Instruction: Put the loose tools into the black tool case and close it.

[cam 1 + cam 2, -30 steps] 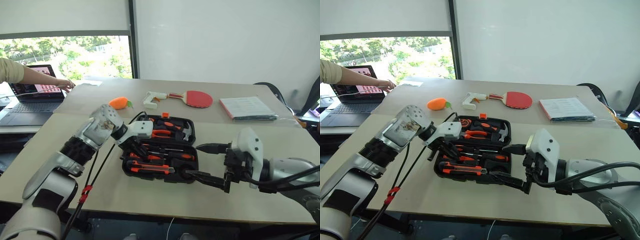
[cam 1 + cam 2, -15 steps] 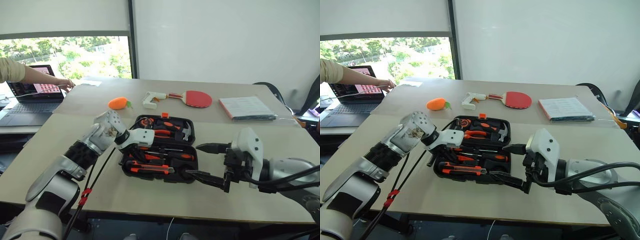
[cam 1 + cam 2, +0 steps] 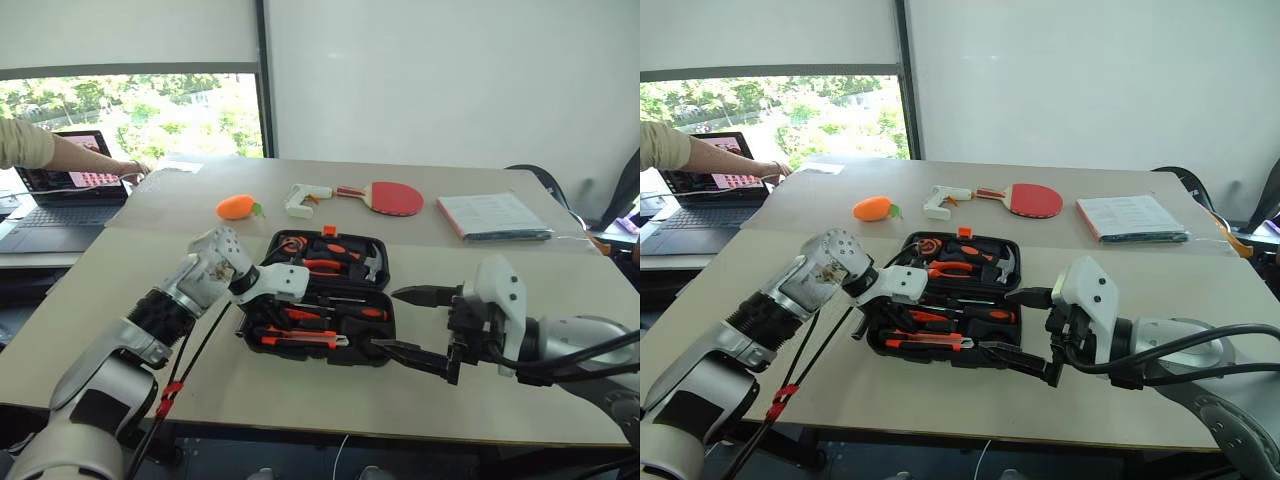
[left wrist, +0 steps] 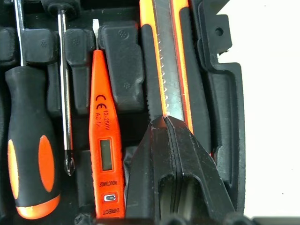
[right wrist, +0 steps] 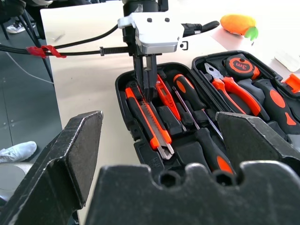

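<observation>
Since a second ago, the left gripper (image 3: 262, 312) is sitting a little lower over the near half of the black tool case (image 3: 318, 296), its wrist now dipping toward the tools rather than hovering above them. Its two black fingers (image 4: 174, 159) are pressed together, tips resting on the black-and-orange utility knife (image 4: 166, 61), which is lying in its slot along the case's front edge; whether the tips are pinching the knife or merely pressing on it is hard to tell. Just beside the knife, the slim orange-red tester (image 4: 104, 140) is lying in its own slot, then a thin screwdriver shaft (image 4: 65, 89) and a black-and-orange screwdriver handle (image 4: 29, 145).

From the case, the right gripper (image 3: 418, 323) is hanging at about four o'clock, jaws spread wide and holding nothing, its lower finger lying close to the case's near right corner.

Lying open and flat on the table (image 3: 120, 300), the case is showing orange-handled pliers (image 5: 234, 89) in its far half. At eleven o'clock from the case an orange toy carrot (image 3: 238, 207) is resting, with a white glue gun (image 3: 305, 198) and a red table-tennis paddle (image 3: 392, 197) at twelve.
</observation>
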